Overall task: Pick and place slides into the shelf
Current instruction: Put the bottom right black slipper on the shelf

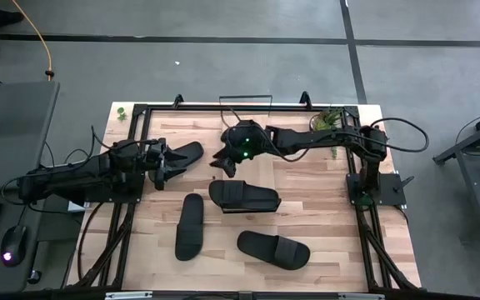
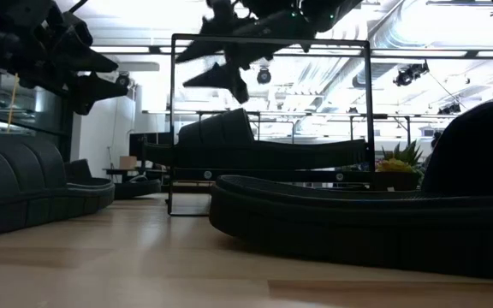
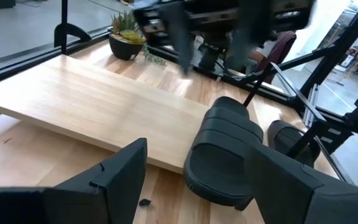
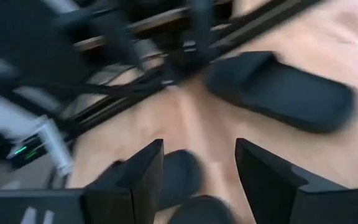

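Left gripper, fingers spread and empty, faces a matte black ribbed slide, apparently on the light-wood shelf; right gripper hovers likewise empty.

Left dark two-finger gripper near table's left edge, fingers apart; right dark two-finger gripper mid-table, fingers apart

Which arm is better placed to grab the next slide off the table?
Right. The right gripper hangs open just above the middle slide. The left gripper is off by the back-left slide on the table.
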`<action>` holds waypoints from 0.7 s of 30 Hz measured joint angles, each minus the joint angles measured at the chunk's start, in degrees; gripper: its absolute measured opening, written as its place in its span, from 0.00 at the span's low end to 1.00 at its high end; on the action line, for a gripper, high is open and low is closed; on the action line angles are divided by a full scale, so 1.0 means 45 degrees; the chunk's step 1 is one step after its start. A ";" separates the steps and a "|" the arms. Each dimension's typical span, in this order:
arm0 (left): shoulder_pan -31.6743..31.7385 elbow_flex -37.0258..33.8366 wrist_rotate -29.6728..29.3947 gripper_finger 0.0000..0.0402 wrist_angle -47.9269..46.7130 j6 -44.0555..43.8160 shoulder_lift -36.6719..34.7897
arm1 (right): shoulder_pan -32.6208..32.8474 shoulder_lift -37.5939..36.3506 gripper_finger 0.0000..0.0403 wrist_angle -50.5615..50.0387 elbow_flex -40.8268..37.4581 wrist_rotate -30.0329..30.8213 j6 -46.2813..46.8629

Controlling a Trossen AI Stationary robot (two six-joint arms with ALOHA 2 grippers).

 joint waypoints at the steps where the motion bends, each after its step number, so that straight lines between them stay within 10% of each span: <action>1: 0.0000 0.0000 -0.0023 0.62 0.0004 0.0104 0.0000 | 0.0065 -0.0002 0.47 0.0132 0.0000 -0.0417 -0.0165; 12: 0.0000 0.1580 -0.0077 0.62 -0.1957 0.0880 0.0000 | 0.1327 -0.0791 0.47 -0.0619 0.0000 -0.1519 -0.2529; 21: -0.0019 0.2458 -0.0986 0.62 -0.3963 0.1457 -0.0068 | 0.2964 -0.1239 0.47 -0.0960 0.0015 0.0255 -0.3687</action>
